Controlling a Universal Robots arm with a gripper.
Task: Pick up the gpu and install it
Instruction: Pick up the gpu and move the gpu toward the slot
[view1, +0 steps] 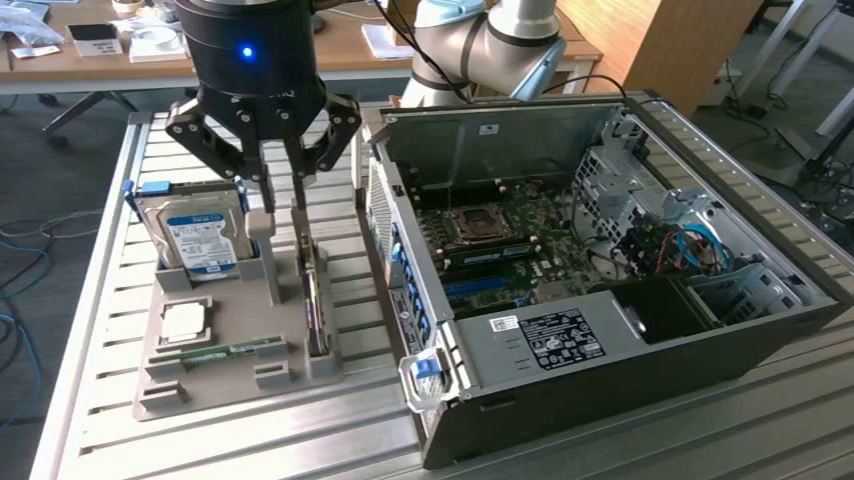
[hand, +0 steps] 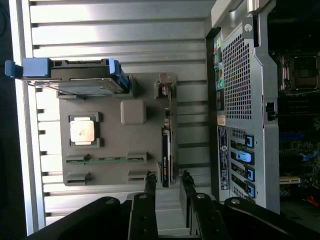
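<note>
On grey moulded holder (hand: 145, 100): thin flat gpu (hand: 166, 155) upright on edge; hand (hand: 167, 177) partly open, above it.

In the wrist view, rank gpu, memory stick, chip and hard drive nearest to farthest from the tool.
1. gpu, on edge in the tray, right at the tool.
2. memory stick, on edge, mid-tray.
3. chip, beyond the stick.
4. hard drive, at the tray's far end.
</note>
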